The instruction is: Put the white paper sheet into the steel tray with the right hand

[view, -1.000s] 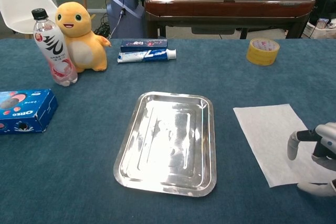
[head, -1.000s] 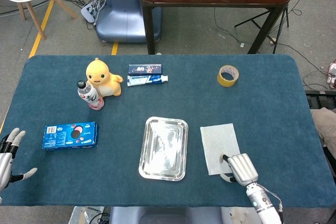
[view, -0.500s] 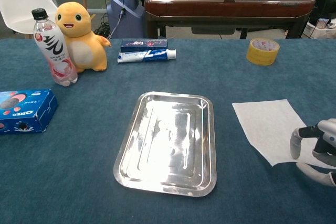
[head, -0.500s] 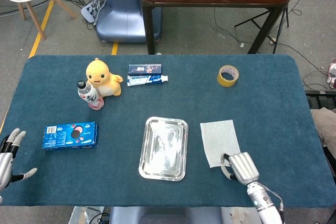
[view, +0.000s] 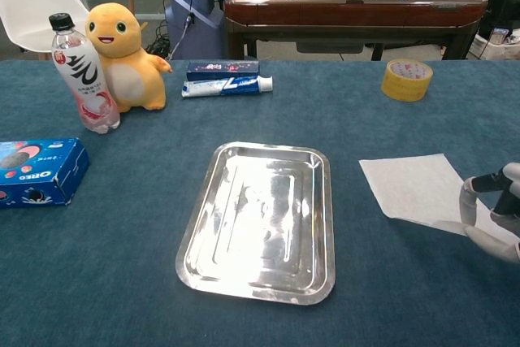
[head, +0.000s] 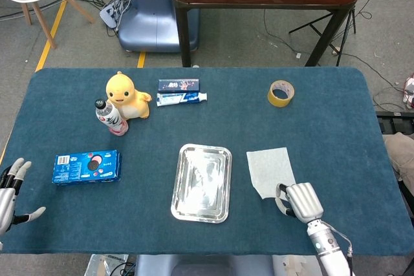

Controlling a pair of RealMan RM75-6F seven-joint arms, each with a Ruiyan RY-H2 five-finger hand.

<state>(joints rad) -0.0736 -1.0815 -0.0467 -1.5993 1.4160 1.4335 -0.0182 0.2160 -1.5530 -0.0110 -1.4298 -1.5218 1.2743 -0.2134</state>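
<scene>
The white paper sheet lies right of the steel tray, its far part flat on the blue cloth and its near edge raised. My right hand pinches that near right edge between thumb and fingers, at the table's front right. The tray holds nothing. At the front left edge of the table my left hand hovers with fingers apart and nothing in it; the chest view does not show it.
A yellow tape roll sits at the back right. Back left stand a yellow duck toy, a bottle, a toothpaste tube and its box. A blue Oreo box lies left.
My right hand has closed on the paper's near edge and lifted it, so the sheet looks shorter. The hand rose slightly. The left hand has not moved.
</scene>
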